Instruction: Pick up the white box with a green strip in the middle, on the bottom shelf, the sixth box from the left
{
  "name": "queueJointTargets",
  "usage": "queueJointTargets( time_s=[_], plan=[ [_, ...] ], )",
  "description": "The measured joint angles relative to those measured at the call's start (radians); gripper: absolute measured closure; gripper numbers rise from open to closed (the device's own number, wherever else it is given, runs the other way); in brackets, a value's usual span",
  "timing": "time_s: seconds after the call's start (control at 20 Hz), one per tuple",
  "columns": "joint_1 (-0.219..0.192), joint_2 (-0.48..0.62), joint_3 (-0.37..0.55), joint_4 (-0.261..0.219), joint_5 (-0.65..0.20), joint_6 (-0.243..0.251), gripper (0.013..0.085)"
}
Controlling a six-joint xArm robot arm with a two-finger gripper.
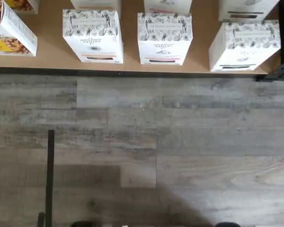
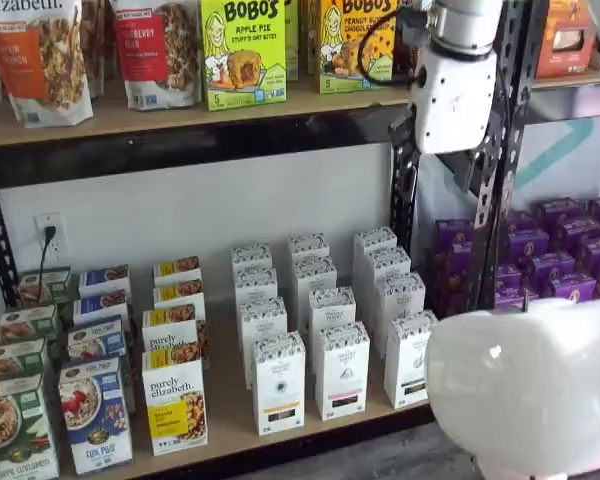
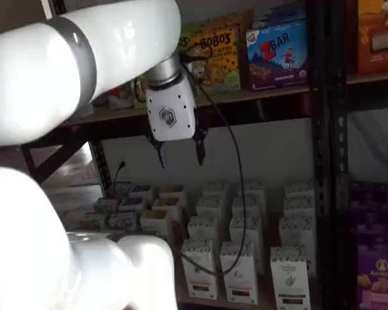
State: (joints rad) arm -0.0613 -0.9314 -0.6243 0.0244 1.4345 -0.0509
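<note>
The white box (image 2: 410, 358) stands at the front edge of the tan worktop (image 2: 230, 440) of the bottom shelf, at the right-hand end of the front row. It is the first carton of a file of like white cartons running back behind it. In the wrist view the white box (image 1: 244, 45) is turned slightly askew. Its top has a black-speckled leaf pattern, and the writing on its front is too faint to read.

Just beside it stands a carton with a pink band (image 1: 164, 38), whose label seems to read "ORGANIC PANTRY". One carton farther from the white box is another white carton (image 1: 93, 35) with the same wording.

Farther along the front row from the white box is a yellow-fronted box (image 2: 175, 405) marked "purely elizabeth". Well above the white box, on the upper shelf, a green box (image 2: 243, 50) reads "BOBO'S APPLE PIE STUFF'D OAT BITES". In a shelf view a blue box (image 3: 277, 51) up there reads "Z BAR". Purple boxes (image 2: 560, 260) are stacked past the black upright next to the white box.

The hand (image 3: 179, 152) hangs well above the white box (image 3: 291, 274), level with the underside of the upper shelf. Its two black fingers (image 3: 199, 147) are spread with a clear gap between them and hold nothing.
</note>
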Motion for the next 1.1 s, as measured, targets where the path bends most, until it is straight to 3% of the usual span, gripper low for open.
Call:
queueJointTargets(
  time_s=[0.2,0.4,0.55,0.75,0.85,1.1],
  plan=[
    [-0.017,0.031,0.092,0.01,-0.114,-0.021,0.013],
    [-0.003,0.088,0.15,-0.047,-0.206,0.008,0.013],
    [-0.02,0.114,0.194,-0.018,-0.288,-0.018,0.013],
    [-0.029,0.163,0.242,-0.023,-0.392,-0.025,0.013],
    [-0.025,0.192,0.269,-0.067,-0.459,0.002,0.013],
    [-0.047,0.298,0.299,-0.072,-0.564,-0.013,0.013]
  ],
)
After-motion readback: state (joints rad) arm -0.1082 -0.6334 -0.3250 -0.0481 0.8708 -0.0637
